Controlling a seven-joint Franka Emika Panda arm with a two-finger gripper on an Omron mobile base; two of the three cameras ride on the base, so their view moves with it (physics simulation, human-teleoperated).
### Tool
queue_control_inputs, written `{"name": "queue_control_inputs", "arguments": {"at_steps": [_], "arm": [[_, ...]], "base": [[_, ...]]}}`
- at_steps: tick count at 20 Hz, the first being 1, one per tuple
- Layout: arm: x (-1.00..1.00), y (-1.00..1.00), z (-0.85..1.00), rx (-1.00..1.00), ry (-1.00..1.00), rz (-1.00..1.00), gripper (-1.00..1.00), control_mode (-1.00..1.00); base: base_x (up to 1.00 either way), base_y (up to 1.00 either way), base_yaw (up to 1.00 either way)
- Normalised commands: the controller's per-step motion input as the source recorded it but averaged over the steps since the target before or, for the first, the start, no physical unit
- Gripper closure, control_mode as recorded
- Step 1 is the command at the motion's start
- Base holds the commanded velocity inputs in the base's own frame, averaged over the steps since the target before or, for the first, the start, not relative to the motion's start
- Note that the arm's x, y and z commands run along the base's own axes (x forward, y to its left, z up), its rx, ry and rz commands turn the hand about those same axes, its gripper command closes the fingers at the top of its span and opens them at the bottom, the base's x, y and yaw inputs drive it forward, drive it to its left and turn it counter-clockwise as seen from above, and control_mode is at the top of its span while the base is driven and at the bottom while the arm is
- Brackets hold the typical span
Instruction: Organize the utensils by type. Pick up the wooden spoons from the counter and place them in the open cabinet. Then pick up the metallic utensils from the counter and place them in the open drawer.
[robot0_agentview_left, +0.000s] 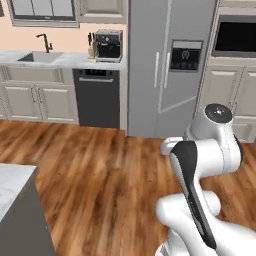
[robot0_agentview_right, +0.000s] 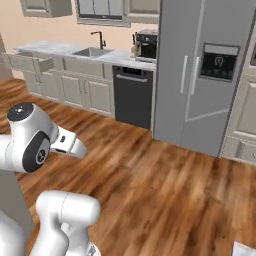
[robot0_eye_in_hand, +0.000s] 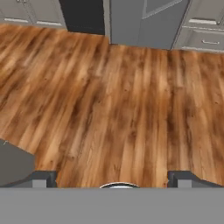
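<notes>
Our claw (robot0_eye_in_hand: 112, 179) is spread fully wide with nothing in it, pointing down at bare wooden floor (robot0_eye_in_hand: 113, 109). No utensils can be made out yet, so their place relative to the claw cannot be told. We judge the step is approach: drive to the far counter (robot0_agentview_right: 60, 50), where a drawer (robot0_agentview_right: 37, 62) stands open, before lowering the arm.

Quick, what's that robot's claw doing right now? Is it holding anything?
Gripper: open, jaws spread wide, holding nothing; just the wooden floor lies ahead of it.
</notes>
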Motion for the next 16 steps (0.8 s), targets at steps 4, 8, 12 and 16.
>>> {"name": "queue_control_inputs", "arguments": {"at_steps": [4,8,12,16], "arm": [[0.00,0.00,0.00,0.00,0.00,0.00,-1.00,1.00],[0.00,0.00,0.00,0.00,0.00,0.00,-1.00,1.00],[0.00,0.00,0.00,0.00,0.00,0.00,-1.00,1.00],[0.00,0.00,0.00,0.00,0.00,0.00,-1.00,1.00]], "base": [[1.00,-0.32,0.42],[1.00,-0.32,0.50],[1.00,-0.37,0.54],[0.97,-0.40,0.59]]}}
